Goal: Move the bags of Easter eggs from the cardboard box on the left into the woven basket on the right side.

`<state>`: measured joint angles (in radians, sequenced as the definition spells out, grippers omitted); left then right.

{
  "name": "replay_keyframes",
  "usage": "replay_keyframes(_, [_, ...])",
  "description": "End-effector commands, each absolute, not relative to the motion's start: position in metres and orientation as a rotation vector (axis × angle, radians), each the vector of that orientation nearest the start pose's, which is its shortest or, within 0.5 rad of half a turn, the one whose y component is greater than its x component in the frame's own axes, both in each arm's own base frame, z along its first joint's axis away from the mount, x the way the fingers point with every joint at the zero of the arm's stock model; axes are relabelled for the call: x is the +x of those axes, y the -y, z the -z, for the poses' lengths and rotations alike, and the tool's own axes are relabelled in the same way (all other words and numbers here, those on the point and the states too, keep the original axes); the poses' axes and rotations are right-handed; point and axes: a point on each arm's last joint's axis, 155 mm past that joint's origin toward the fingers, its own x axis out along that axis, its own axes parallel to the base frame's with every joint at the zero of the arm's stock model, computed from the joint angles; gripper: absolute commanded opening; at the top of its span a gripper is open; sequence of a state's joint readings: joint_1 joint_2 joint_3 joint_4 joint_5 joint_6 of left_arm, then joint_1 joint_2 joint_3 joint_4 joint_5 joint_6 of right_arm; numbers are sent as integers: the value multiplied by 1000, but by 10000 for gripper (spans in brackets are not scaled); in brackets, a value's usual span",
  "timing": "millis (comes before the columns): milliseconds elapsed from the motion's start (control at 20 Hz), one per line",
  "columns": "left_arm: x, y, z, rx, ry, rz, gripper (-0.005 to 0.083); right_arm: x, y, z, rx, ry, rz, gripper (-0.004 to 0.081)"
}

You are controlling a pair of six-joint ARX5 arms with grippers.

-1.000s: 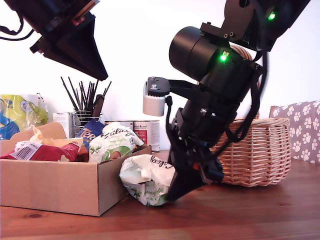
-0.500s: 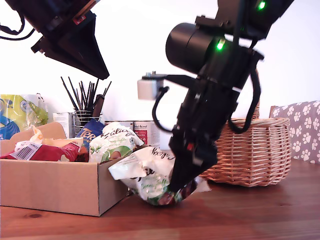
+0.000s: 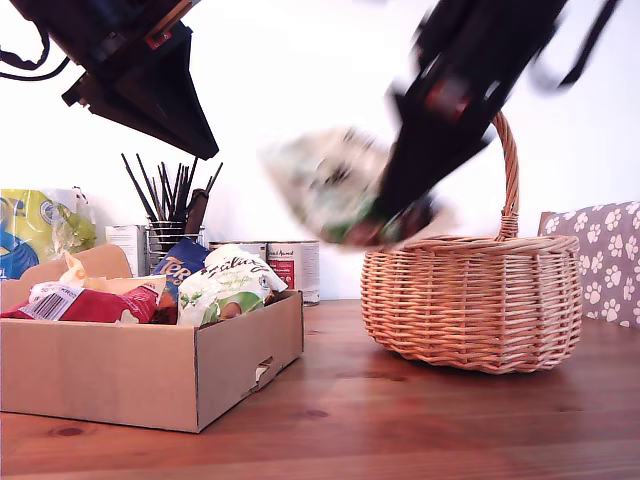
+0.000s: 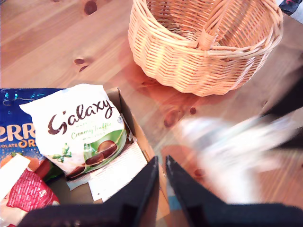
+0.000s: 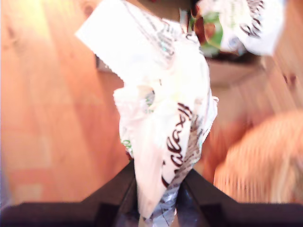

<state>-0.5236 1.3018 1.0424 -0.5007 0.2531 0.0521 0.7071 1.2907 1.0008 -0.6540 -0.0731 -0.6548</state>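
Observation:
My second gripper [image 3: 388,222] is motion-blurred in the air, just off the woven basket [image 3: 470,305] on the side nearer the cardboard box. It is shut on a bag of Easter eggs [image 3: 330,185], held about level with the basket's handle. In the second wrist view the white crinkly bag [image 5: 163,118] is pinched between the fingers [image 5: 116,201]. A second bag [image 3: 225,282] lies in the cardboard box [image 3: 140,375] at the exterior view's left. My first gripper [image 4: 160,187] hovers shut and empty above the box edge [image 4: 135,126], near that bag [image 4: 83,127].
Other snack packs fill the box: a red one [image 3: 90,305] and a blue one [image 3: 185,262]. Behind it stand a wire pen holder [image 3: 165,225], tins [image 3: 295,265] and a yellow-green bag [image 3: 40,225]. A paw-print cushion [image 3: 600,255] sits at the exterior view's right.
My second gripper has lifted the bag from the table beside the box, up and toward the basket. The first arm has not moved.

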Motion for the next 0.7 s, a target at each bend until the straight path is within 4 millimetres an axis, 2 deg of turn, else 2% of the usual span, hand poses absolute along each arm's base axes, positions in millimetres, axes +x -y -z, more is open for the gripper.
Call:
replay_keyframes(0, [304, 229, -185, 151, -743, 761, 24, 261, -215, -150, -884, -667, -932, 45])
replay_keyframes(200, [305, 230, -186, 151, -739, 762, 24, 292, -155, -156, -895, -738, -693, 45])
replay_keyframes(300, [305, 230, -186, 151, -739, 762, 24, 310, -132, -161, -841, -748, -589, 45])
replay_keyframes(400, [305, 230, -187, 151, -736, 762, 24, 335, -116, -174, -778, -696, -488, 45])
replay_keyframes(500, [306, 230, -187, 150, -731, 762, 24, 360, -109, -190, -714, -619, -410, 45])
replay_keyframes(650, [307, 231, -188, 149, -726, 763, 24, 377, -109, -190, -701, -589, -387, 45])
